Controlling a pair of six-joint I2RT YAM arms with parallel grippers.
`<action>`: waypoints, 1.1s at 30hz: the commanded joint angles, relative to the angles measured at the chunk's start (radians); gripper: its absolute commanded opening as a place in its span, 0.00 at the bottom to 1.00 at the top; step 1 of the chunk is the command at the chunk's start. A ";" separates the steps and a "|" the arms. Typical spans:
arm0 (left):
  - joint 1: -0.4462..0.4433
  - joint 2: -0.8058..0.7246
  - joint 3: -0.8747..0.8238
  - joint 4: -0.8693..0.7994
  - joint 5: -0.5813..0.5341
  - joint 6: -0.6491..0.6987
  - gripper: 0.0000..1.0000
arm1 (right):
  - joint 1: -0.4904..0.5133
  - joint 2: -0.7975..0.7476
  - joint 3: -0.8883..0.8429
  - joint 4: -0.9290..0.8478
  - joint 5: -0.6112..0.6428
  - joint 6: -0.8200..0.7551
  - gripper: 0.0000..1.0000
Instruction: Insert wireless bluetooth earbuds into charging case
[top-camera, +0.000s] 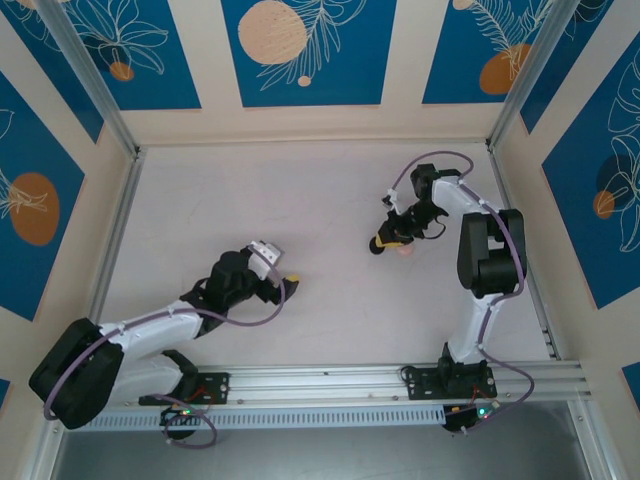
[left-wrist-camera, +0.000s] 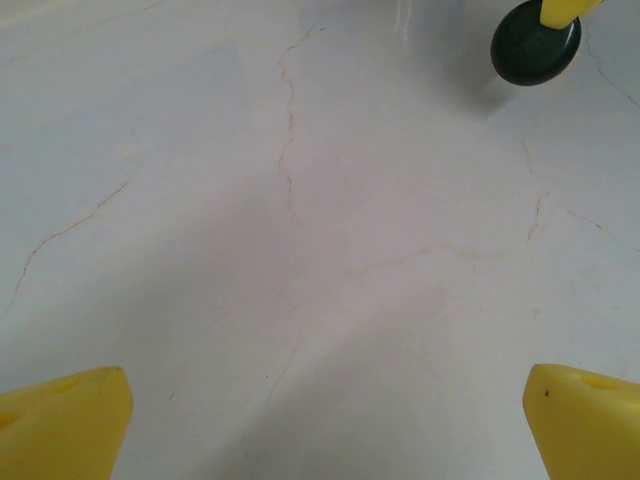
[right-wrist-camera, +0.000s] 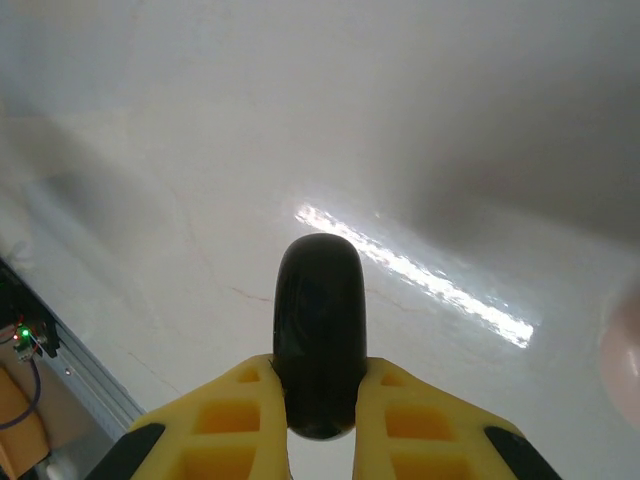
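- Yellow fingers of the right gripper sit at the bottom of its wrist view, pinched tight on a black charging case held on edge between them.
- So that hand is closed on the case. And the other?
- The left gripper has its jaws spread as wide as they go, with nothing between them but bare table. Seen from above, it lies apart from the right one and nearer the arms' bases.
- Is the case open?
- It looks shut to me: 1 smooth rounded shell and no gap that I can make out. Whether earbuds are inside, I cannot tell. Nor can I tell whether the case rests on the table or hangs just above it.
- What worries you?
- 3 things. The fingers grip a curved, glossy shell across a narrow band, so I would expect it to twist or squirt out if pushed from the side. With the lid shut, nothing can go in until it is opened, and prying at it with the left gripper could pop the case loose from so slim a hold. And a pale pink thing lies just beside the right gripper. It is too blurred to name, but a careless swing could knock it away.
- Anything else?
- The earbuds are tiny, so jaws closing from that wide may flick 1 across the smooth table rather than catch it.
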 joint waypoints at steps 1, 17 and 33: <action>-0.008 0.007 0.032 -0.007 0.004 0.001 1.00 | -0.007 0.030 0.037 -0.044 -0.020 -0.013 0.10; -0.009 0.001 0.034 -0.017 -0.001 0.005 1.00 | -0.040 0.164 0.133 -0.060 -0.086 -0.026 0.14; -0.010 -0.006 0.034 -0.028 -0.006 0.008 1.00 | -0.058 0.217 0.148 -0.093 -0.075 -0.032 0.21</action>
